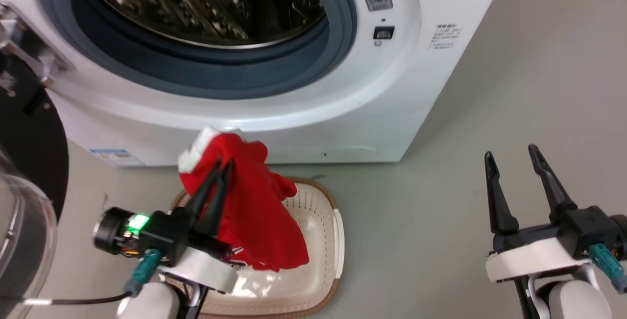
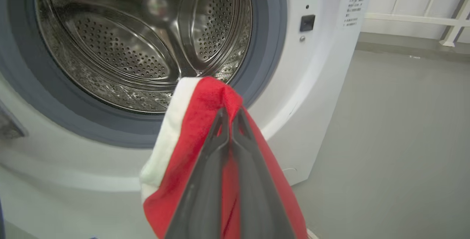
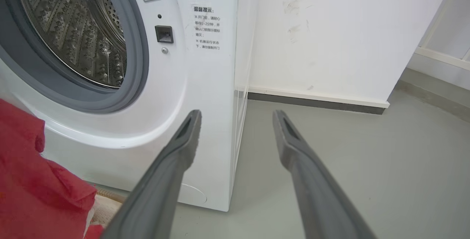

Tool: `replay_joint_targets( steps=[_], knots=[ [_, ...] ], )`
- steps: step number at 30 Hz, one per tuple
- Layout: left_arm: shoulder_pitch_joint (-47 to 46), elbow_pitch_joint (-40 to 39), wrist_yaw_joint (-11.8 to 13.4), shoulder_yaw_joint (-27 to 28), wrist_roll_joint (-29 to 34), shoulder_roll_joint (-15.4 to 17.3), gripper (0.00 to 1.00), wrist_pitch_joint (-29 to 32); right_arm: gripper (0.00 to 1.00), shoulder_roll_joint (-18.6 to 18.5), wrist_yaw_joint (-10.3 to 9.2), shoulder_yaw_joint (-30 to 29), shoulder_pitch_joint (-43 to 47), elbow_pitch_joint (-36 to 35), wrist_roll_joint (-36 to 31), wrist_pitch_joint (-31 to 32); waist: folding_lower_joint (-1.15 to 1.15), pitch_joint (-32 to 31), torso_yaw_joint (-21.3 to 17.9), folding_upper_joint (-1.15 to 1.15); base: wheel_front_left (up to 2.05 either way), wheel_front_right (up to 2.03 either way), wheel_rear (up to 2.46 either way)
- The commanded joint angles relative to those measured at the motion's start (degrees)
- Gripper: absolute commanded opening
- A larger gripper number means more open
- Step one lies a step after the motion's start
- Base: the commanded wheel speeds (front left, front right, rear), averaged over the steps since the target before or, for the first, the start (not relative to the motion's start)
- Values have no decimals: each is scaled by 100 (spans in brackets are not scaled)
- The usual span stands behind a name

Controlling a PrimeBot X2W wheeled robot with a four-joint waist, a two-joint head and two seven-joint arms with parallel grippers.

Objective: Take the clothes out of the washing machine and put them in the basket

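Note:
My left gripper (image 1: 224, 166) is shut on the clothes (image 1: 257, 211), a red jersey with white trim that hangs from its fingertips over the basket (image 1: 323, 221). The jersey's lower folds drape down into the cream basket, which stands on the floor in front of the washing machine (image 1: 392, 88). In the left wrist view my left gripper (image 2: 230, 112) pinches the clothes (image 2: 205, 103) before the open steel drum (image 2: 128, 48). My right gripper (image 1: 512, 155) stands open and holds nothing, to the right of the machine. The right wrist view shows my right gripper (image 3: 237, 116) and the clothes (image 3: 33, 180) at the left edge.
The washer's black-rimmed glass door (image 1: 24, 162) hangs open at the far left. Bare grey floor (image 1: 539, 88) spreads to the right of the machine. A white wall with a dark skirting (image 3: 315, 101) stands behind the washer.

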Motion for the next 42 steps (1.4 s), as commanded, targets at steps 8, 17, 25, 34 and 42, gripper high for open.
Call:
replay_joint_targets(
  steps=[8, 17, 25, 34, 42],
  knots=[
    [-431, 1157, -229, -520, 454, 10, 0, -15, 100, 2, -6, 60, -427, -107, -62, -11, 0, 1004, -155, 0, 0, 0, 0],
    [-1277, 2440, -308, -988, 739, -14, 0, -15, 100, 2, -6, 116, -714, -220, -45, -11, 0, 1896, -312, 0, 0, 0, 0],
    [-2133, 3467, -325, -1201, 842, 2, 0, -14, 100, 2, -6, 75, -861, -365, -5, -11, 0, 2489, -475, 0, 0, 0, 0],
    [-2789, 4596, -300, -1203, 753, -103, 0, -14, 100, 2, -6, 147, -905, -431, 54, -11, 0, 2798, -586, 0, 0, 0, 0],
    [-2918, 5073, -273, -1256, 739, -238, 44, -14, 100, 2, -6, 242, -988, -362, 95, -11, 0, 2783, -596, 0, 0, 0, 0]
  ],
)
